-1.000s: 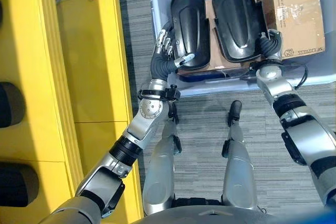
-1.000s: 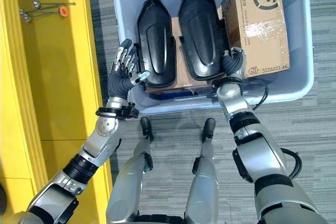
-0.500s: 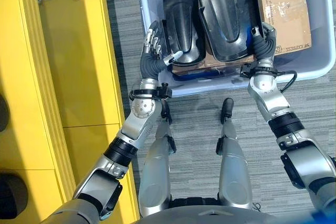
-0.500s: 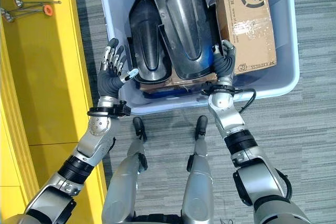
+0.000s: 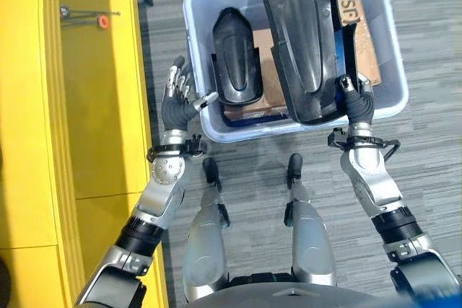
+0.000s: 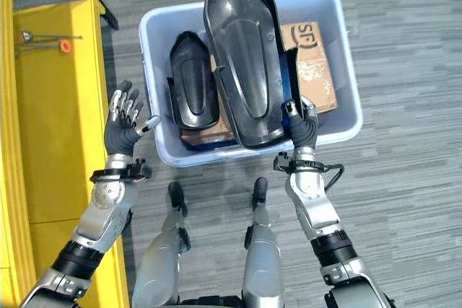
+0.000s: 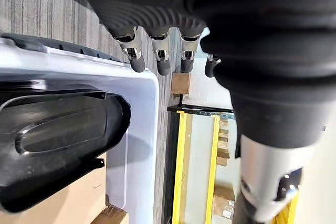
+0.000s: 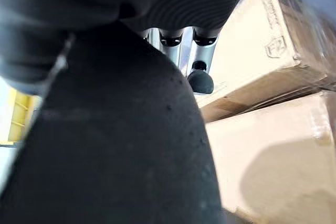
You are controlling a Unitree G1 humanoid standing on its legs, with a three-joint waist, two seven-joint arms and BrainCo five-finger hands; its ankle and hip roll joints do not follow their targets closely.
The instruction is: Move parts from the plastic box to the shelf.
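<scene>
Lift-out step: my right robot hand (image 6: 302, 126) pinches the large black part (image 6: 244, 55) above the plastic box (image 6: 333, 125), left robot hand (image 6: 123, 124) spread; next swing it to the yellow shelf (image 6: 50, 106).

The raised black part (image 6: 242, 55) hides part of the cardboard box (image 6: 312, 63).

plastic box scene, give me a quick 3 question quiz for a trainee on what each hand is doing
1. True or false: the right hand grips the large black part by its near end.
2. The left hand is: A) shut on the smaller black part, B) open beside the plastic box, C) resting on the yellow shelf.
3. What lies in the box next to the black parts?

Key: 1 true; 2 B; 3 a cardboard box.
</scene>
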